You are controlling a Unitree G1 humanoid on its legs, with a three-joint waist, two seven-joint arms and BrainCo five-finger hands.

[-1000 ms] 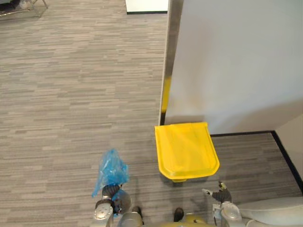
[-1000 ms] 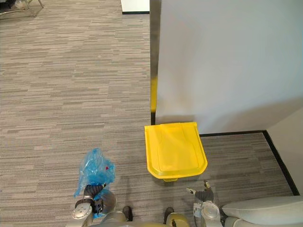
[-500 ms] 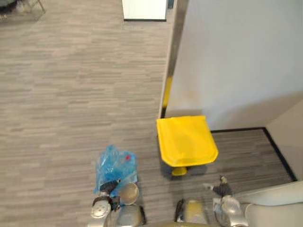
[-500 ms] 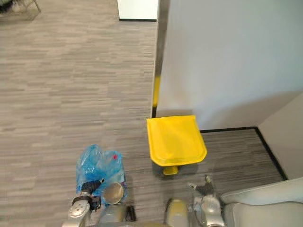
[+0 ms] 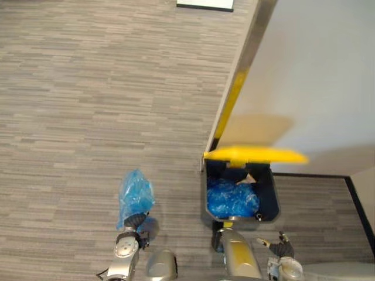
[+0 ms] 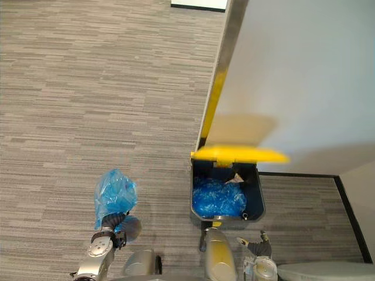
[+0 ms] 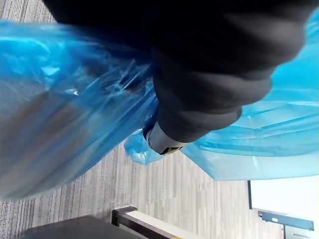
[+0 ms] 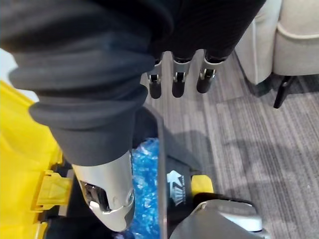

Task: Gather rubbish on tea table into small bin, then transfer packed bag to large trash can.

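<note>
You have no words or numbers to read anywhere here. The one printed mark is a small white emblem (image 8: pixel 174 180), roughly arrow-shaped, on the dark front wall of the bin (image 6: pixel 253 193), which sits at about 5 o'clock in the head views. The emblem is too small to resolve into letters. At about 1 o'clock, a plain yellow band (image 5: pixel 234 96) runs along the metal corner post (image 5: pixel 253 36) just behind the bin. That band is a reflection of the yellow lid.
</note>
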